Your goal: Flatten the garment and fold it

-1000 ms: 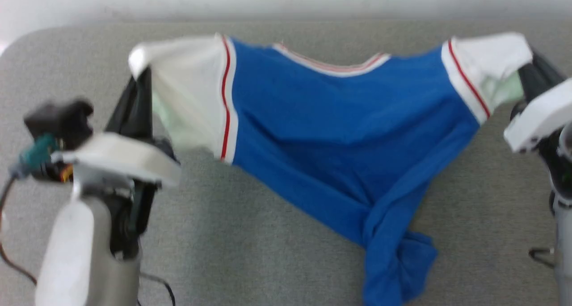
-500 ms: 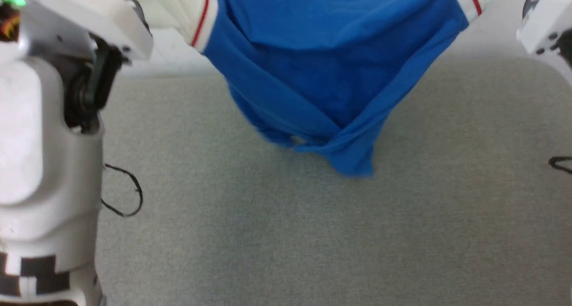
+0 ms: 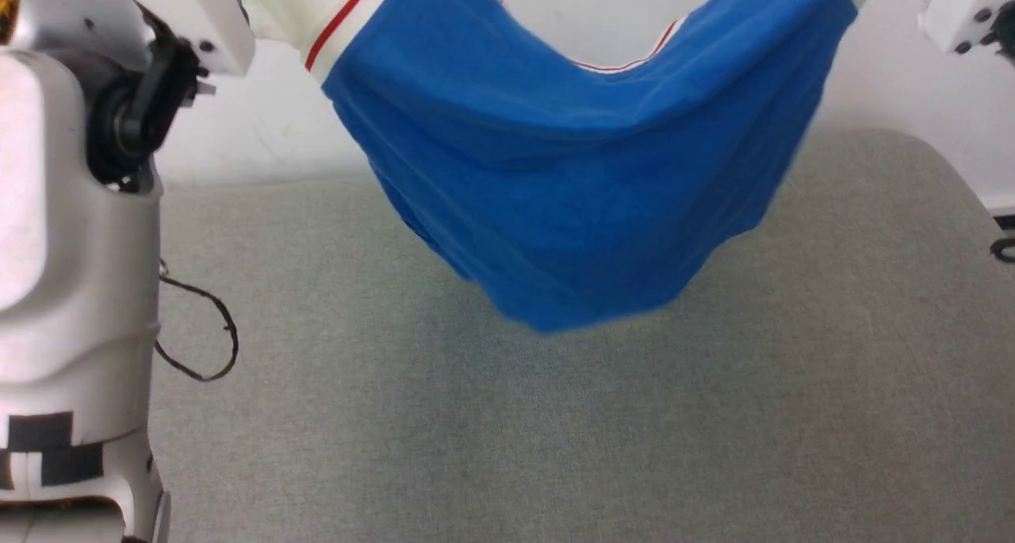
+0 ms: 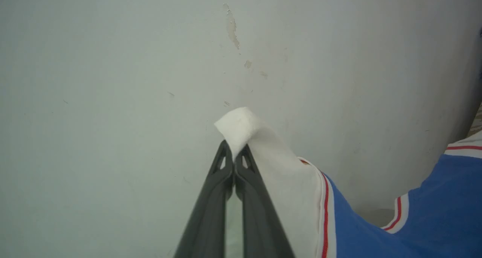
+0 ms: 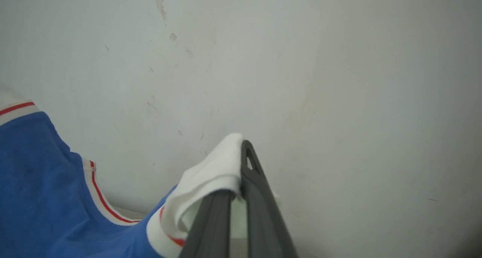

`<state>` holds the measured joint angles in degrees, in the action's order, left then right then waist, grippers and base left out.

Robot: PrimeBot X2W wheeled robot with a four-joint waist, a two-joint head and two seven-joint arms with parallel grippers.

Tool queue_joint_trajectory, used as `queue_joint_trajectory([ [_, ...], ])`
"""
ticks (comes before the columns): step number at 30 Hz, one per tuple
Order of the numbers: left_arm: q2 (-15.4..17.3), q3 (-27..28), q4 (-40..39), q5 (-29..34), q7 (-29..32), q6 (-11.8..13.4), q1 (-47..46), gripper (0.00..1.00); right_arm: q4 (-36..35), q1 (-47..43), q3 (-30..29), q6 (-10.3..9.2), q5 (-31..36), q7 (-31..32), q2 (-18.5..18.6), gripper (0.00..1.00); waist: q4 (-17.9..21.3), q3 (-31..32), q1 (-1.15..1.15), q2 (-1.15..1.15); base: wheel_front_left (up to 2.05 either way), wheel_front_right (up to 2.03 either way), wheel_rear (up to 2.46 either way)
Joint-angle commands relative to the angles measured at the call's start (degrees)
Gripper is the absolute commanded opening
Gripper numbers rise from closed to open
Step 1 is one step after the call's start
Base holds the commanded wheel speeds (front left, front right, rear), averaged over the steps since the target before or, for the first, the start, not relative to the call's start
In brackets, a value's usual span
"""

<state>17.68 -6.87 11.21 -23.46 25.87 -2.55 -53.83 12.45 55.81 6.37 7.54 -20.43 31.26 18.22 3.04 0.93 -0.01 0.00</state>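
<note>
The garment [image 3: 571, 186], a bright blue T-shirt with white sleeves edged in red, hangs in the air above the grey table [image 3: 555, 432], sagging in the middle between my two arms. Its lower edge dangles just over the table top. My left gripper [image 4: 234, 152] is shut on the tip of one white sleeve [image 4: 278, 167]. My right gripper [image 5: 241, 156] is shut on the other white sleeve [image 5: 203, 182], whose cloth wraps over its left finger. In the head view both sets of fingers are above the frame; the left arm [image 3: 79, 210] fills the left side.
A pale wall [image 3: 888, 83] with scuff marks stands just behind the table's far edge. A thin black cable [image 3: 198, 337] loops off my left arm over the table. The table's rounded far right corner [image 3: 936, 154] shows below my right wrist [image 3: 963, 12].
Both arms have lifted the garment off the table; its twisted lower part has come loose and now hangs as a broad blue drape. The head view has shifted too.
</note>
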Motion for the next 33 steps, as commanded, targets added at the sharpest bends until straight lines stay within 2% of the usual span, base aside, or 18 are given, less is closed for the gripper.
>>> queue_joint_trajectory([
  [1, 0.21, 0.31, -0.7, -0.77, 1.47, 0.03, -1.71, 0.0, 0.14, 1.4, 0.43, -0.05, -0.57, 1.22, 0.07, 0.0, 0.54, -2.04, 0.01, 0.0, 0.0, 0.0, 0.0],
  [5, 0.61, 0.85, -1.12, -0.7, 4.6, 2.02, -4.82, 0.0, 1.59, 4.27, -0.72, -0.05, -0.63, 4.33, -1.28, 0.0, 1.5, -6.68, 0.01, 0.0, 0.0, 0.0, 0.0],
  [10, 0.69, 0.92, 0.25, 1.04, 5.06, 4.39, -10.05, 0.0, 4.31, 9.3, -1.14, -0.05, 1.73, 5.24, -2.68, 0.0, 2.13, -12.78, 0.01, 0.0, 0.0, 0.0, 0.0],
  [14, -0.18, 0.19, 2.33, 3.47, 1.85, 5.93, -17.22, 0.0, 7.98, 16.1, -1.29, -0.05, 4.8, 3.42, -3.83, 0.0, 2.0, -19.15, 0.01, 0.0, 0.0, 0.0, 0.0],
  [21, -2.41, 0.09, 7.65, 6.16, -8.55, 7.71, -30.01, 0.0, 14.29, 29.04, -0.47, -0.05, 9.63, -2.0, -5.17, 0.0, 0.96, -27.81, 0.01, 0.0, 0.0, 0.0, 0.0],
  [26, -3.24, 0.86, 9.88, 6.51, -15.34, 8.28, -35.88, 0.0, 18.34, 37.09, 1.53, -0.05, 12.24, -5.58, -4.23, 0.0, 0.19, -31.94, 0.01, 0.0, 0.0, 0.0, 0.0],
  [30, -3.23, 1.15, 11.29, 6.08, -20.3, 6.96, -38.55, 0.0, 20.45, 40.86, 4.09, -0.05, 13.13, -8.59, -2.43, 0.0, -0.65, -35.88, 0.01, 0.0, 0.0, 0.0, 0.0],
  [33, -2.89, 1.35, 12.55, 4.9, -24.29, 4.34, -39.03, 0.0, 21.47, 41.23, 5.85, -0.05, 12.51, -11.08, -1.19, 0.0, -1.26, -38.63, 0.01, 0.0, 0.0, 0.0, 0.0],
])
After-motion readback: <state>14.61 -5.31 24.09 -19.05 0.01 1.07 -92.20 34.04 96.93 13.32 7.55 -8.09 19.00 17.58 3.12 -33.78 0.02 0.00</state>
